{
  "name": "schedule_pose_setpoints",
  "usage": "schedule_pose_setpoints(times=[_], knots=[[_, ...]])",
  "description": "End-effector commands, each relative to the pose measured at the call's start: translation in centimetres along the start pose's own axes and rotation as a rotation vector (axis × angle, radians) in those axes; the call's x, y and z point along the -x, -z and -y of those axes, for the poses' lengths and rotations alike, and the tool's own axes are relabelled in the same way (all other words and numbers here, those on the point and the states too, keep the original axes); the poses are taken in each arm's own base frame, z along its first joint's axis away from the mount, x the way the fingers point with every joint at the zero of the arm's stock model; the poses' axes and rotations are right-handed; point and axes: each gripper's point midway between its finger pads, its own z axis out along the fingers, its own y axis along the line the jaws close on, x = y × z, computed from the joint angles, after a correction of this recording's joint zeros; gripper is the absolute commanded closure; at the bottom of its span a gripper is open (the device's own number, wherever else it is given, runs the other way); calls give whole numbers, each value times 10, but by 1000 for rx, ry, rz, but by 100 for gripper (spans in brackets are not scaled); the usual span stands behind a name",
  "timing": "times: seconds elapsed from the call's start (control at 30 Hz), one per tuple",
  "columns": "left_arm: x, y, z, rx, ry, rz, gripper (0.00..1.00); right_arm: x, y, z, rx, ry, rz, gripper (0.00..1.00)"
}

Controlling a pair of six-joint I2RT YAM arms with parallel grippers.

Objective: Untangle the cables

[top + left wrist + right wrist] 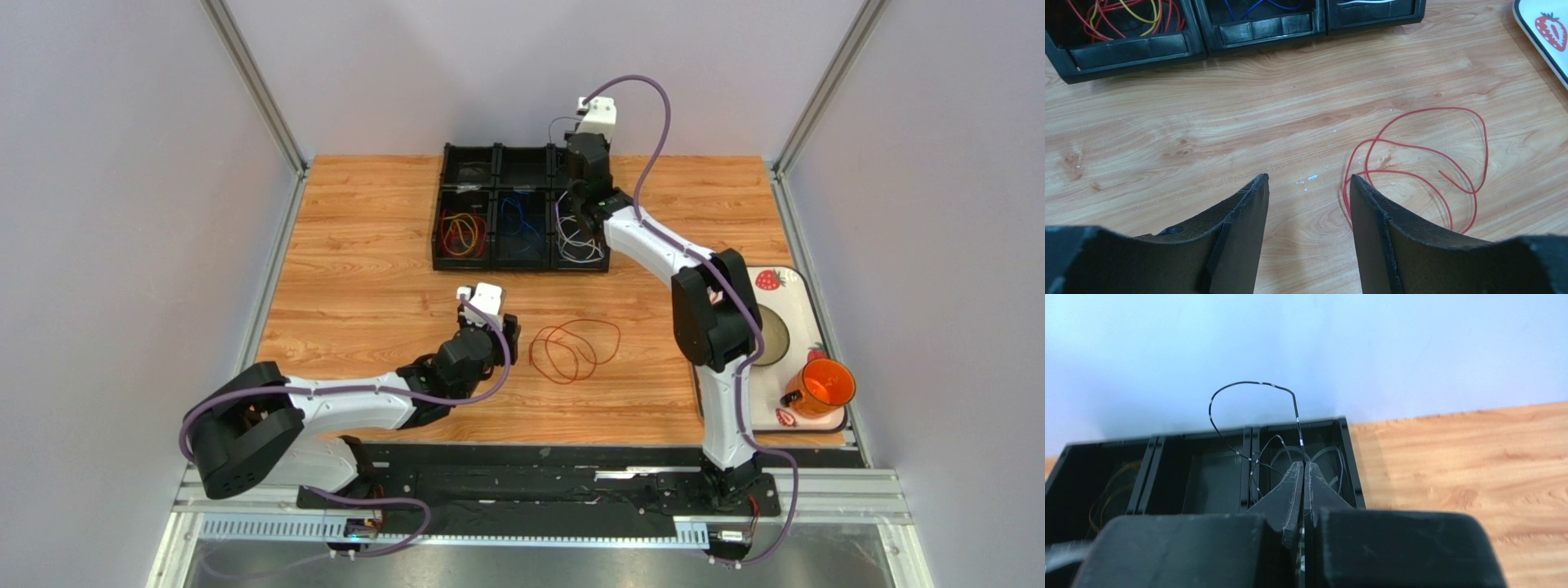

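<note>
I am pinching a dark cable (pixel 1254 383) in my right claw (pixel 1302 467) over the tray (pixel 1351 456) at the desk's (pixel 368 306) far edge. My left claw (pixel 1309 180) is hanging spread beside the loose red cable (pixel 1438 109). Sorting seems nearly done.

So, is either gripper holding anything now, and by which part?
The right gripper is shut on a dark cable, pinched low on its raised loop. The left gripper is open, holding nothing.

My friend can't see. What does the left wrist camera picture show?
The open left gripper hovers over a wooden table, a looped red cable lying beside one finger. A black tray holding more cables sits along the top edge.
</note>
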Motion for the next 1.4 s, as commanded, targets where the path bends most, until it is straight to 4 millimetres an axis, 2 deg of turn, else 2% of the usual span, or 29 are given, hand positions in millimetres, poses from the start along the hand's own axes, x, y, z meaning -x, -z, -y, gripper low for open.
schedule_pose_setpoints(times=[0.0,0.07,0.1,0.17,0.3,0.33,0.37,0.4,0.43,0.57,0.6,0.73,0.93,0.97,1.0,1.07,1.13,1.23,1.27,1.33,1.37], knots=[[21,-5,13,-23,31,48,40,62,-12,4,-70,-84,235,100],[21,-6,13,-20,31,46,41,56,-17,7,-92,-68,254,100],[20,-6,13,-21,29,43,41,61,-18,9,-105,-72,287,100],[20,-7,14,-21,27,39,41,61,-23,6,-102,-60,304,100],[19,-8,14,-17,25,35,41,47,-45,-5,-103,-36,300,100],[20,-8,14,-19,26,36,41,45,-49,-6,-106,-34,289,96],[19,-8,14,-18,24,34,41,37,-55,-9,-102,-15,258,86],[19,-9,15,-18,24,34,41,26,-59,-2,-155,17,195,59],[19,-9,14,-14,23,33,41,31,-63,1,-190,-7,199,46],[18,-10,15,-14,18,28,42,26,-55,3,-181,-31,179,26],[18,-10,15,-16,18,28,42,33,-51,4,-177,-47,194,25],[19,-11,15,-11,19,28,42,42,-39,10,-169,-83,204,24],[18,-11,14,-9,18,28,42,76,-13,13,-126,-129,202,25],[18,-10,13,-7,20,30,42,83,-5,14,-110,-126,177,25],[17,-10,14,-12,21,30,42,84,0,16,-101,-146,161,25],[18,-9,16,-28,27,37,41,81,13,11,-41,-151,108,27],[17,-8,19,-50,35,38,41,80,33,14,14,-166,84,33],[13,-8,23,-72,50,25,38,71,56,15,72,-190,34,32],[10,-7,24,-78,55,18,38,57,62,19,70,-168,-32,32],[8,-5,31,-119,62,10,37,53,75,25,59,-174,-89,34],[6,-4,32,-131,63,2,36,38,84,33,36,-151,-155,35]])
